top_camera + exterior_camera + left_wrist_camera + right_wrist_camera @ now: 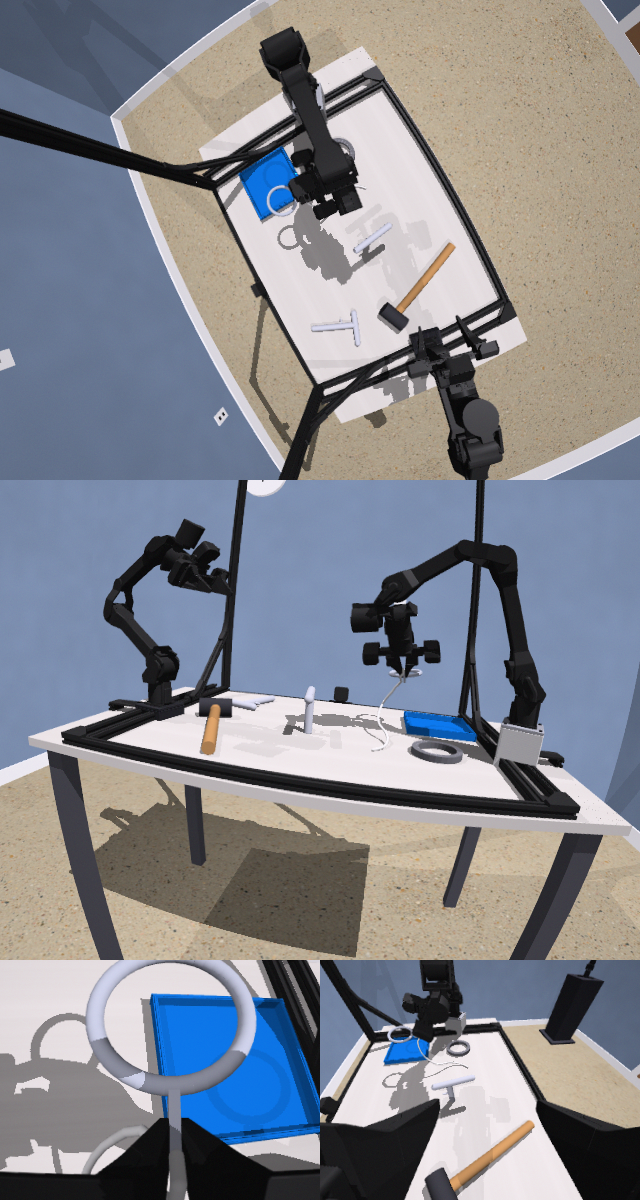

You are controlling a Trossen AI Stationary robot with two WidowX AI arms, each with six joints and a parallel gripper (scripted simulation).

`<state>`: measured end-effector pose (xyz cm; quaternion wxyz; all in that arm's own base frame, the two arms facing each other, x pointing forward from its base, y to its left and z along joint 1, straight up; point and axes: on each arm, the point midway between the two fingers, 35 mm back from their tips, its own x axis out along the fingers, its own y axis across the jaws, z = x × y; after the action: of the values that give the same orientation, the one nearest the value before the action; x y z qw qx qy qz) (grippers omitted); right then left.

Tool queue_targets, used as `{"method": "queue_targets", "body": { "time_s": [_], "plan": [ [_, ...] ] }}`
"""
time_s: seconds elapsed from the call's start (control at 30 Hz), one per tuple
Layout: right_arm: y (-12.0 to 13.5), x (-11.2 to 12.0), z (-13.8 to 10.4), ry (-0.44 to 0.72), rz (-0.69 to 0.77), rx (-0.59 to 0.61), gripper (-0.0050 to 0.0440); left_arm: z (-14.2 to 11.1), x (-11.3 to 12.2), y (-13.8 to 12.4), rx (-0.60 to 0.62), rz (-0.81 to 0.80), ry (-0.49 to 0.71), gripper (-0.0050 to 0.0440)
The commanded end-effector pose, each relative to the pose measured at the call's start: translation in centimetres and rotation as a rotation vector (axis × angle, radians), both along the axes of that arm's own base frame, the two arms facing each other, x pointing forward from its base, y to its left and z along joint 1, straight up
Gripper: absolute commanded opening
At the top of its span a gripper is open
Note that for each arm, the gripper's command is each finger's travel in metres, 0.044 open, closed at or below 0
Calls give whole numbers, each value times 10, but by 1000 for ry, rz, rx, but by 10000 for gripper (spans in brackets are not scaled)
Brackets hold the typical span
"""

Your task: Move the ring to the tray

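A pale ring (268,200) (416,673) (95,1020) (400,1042) hangs in the air, off the stake. My left gripper (403,672) (173,1127) is shut on its small tab; a white cord (381,712) trails from there to the table. In the top view the ring overlaps the front part of the blue tray (255,180) (436,733) (200,1120) (392,1057), which lies flat, open side up. The T-shaped stake (373,237) (308,717) (454,1081) stands upright with nothing on it. My right gripper (439,322) (488,1104) is open and empty, far from the ring.
A dark grey ring (349,144) (436,757) (458,1053) lies near the left arm's base. A mallet (423,279) (211,730) (492,1159) lies before the right gripper. A T-shaped piece (333,327) lies on its side. Black rails and posts frame the table.
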<state>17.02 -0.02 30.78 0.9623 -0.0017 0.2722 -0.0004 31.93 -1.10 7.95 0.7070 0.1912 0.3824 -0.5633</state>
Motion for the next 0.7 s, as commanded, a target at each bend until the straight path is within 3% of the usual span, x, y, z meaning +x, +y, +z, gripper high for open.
{"method": "queue_targets", "body": {
  "time_s": [0.0,0.67],
  "plan": [
    [0,0,-1,3,0,3,400,1,2,-8,11,-74,-14,0],
    [0,0,-1,3,0,3,400,6,-7,-46,57,-431,-82,0]
  ]
}}
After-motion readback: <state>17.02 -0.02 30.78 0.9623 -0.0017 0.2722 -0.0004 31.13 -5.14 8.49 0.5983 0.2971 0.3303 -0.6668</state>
